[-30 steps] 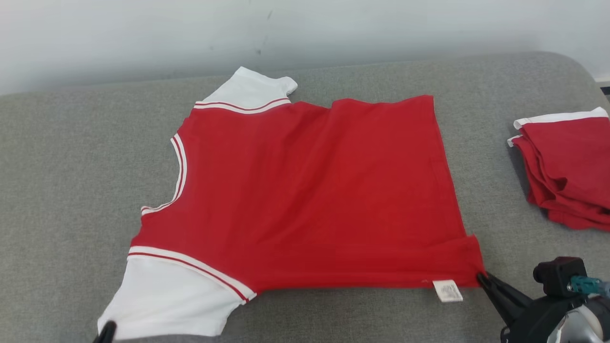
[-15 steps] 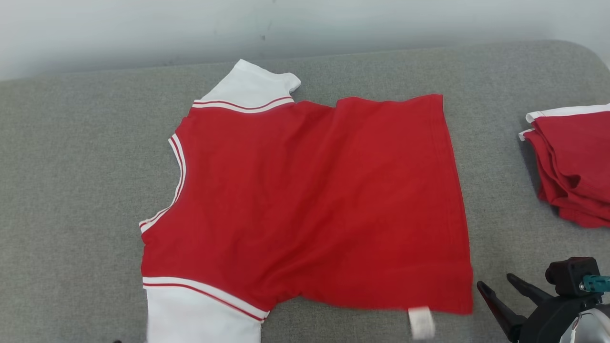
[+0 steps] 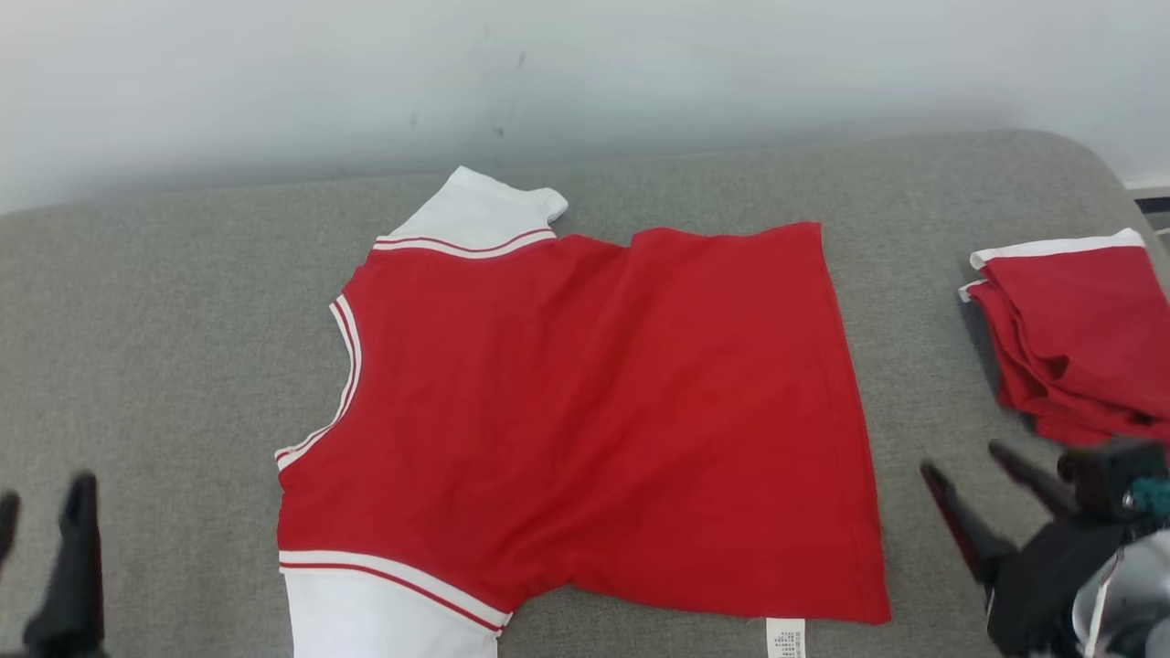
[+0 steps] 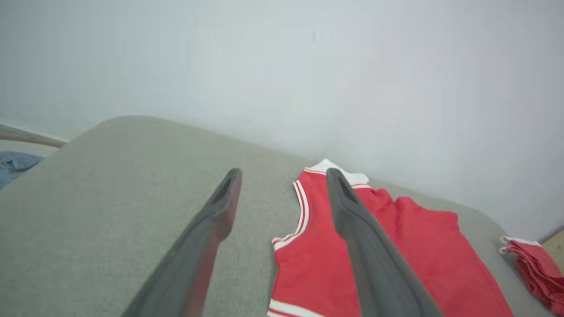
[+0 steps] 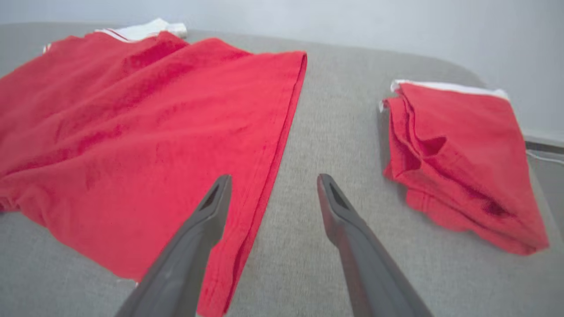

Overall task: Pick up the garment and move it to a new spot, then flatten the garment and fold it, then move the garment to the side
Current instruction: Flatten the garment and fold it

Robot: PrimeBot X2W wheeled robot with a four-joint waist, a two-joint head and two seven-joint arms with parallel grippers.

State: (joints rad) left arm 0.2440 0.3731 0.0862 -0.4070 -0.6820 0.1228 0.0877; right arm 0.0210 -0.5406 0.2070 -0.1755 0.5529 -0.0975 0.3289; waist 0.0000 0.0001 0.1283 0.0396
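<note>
shirt (image 3: 594, 420): red, white sleeves, spread out mid-desk (image 3: 164, 320), collar to the left, hem to the right | left tool (image 3: 46, 489): fingers apart, empty, over bare desk left of shirt | right tool (image 3: 962, 457): fingers apart, empty, just right of hem | pile (image 3: 1079, 338): folded red cloth, far right

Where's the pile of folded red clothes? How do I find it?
Look at the big grey cushion. Go to its right end, past the flat shirt. The folded pile is the small red stack there, layered rather than spread out.
</note>
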